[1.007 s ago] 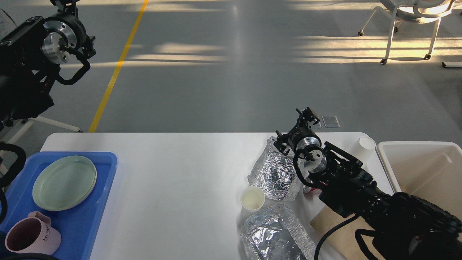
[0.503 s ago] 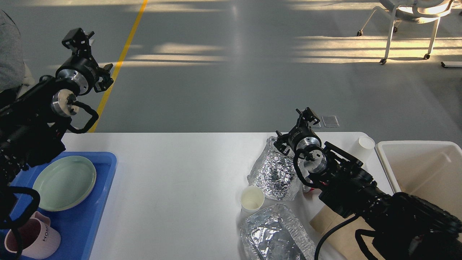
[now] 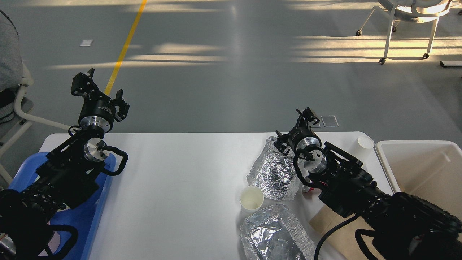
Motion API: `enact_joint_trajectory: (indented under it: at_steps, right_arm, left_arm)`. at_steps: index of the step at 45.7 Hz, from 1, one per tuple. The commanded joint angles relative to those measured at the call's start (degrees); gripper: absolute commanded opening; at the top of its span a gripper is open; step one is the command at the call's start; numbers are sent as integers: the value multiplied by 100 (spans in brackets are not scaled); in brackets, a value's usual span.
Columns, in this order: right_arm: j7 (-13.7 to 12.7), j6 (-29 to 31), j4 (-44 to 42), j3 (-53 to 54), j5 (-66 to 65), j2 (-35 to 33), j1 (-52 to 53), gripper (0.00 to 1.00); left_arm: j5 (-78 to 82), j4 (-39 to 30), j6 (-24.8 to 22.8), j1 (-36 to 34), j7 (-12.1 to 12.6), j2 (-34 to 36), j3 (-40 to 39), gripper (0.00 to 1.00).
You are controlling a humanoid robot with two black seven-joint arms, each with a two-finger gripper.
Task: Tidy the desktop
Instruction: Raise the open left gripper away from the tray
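The white desktop (image 3: 180,173) holds a crumpled foil container (image 3: 274,171), a second foil container (image 3: 274,234) at the front edge, and a small white paper cup (image 3: 252,199) between them. A white paper cup (image 3: 362,147) stands near the back right corner. My left gripper (image 3: 82,83) is raised beyond the desktop's back left edge and holds nothing I can see. My right gripper (image 3: 306,116) hovers at the back edge, just behind the far foil container, with nothing visible in it. Both are wide open, their fingers plainly apart.
A blue tray (image 3: 88,216) sits at the left end, largely covered by my left arm. An off-white bin (image 3: 422,169) stands at the right end. Brown paper (image 3: 337,227) lies under my right arm. White chairs stand on the grey floor beyond.
My left arm has swung down and to the right, from the upper left to over the blue tray, hiding the green plate and pink mug. My right arm has not moved.
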Motion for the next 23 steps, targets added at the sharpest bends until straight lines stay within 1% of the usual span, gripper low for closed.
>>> enact_joint_trajectory:
  at_steps: [1, 9, 18, 23]
  right_arm:
    - [0, 0, 0, 0, -2, 0, -5, 100]
    - [0, 0, 0, 0, -2, 0, 3, 100]
    - [0, 0, 0, 0, -2, 0, 3, 100]
    - [0, 0, 0, 0, -2, 0, 3, 100]
  left_arm:
    - [-60, 14, -35, 157, 19, -130, -293, 100]
    - [-60, 76, -44, 192, 27, -210, -627, 100]
    - [-60, 111, -316, 236, 1, -245, -1014, 100]
    - [-69, 129, -361, 297, 10, -499, -1321, 100]
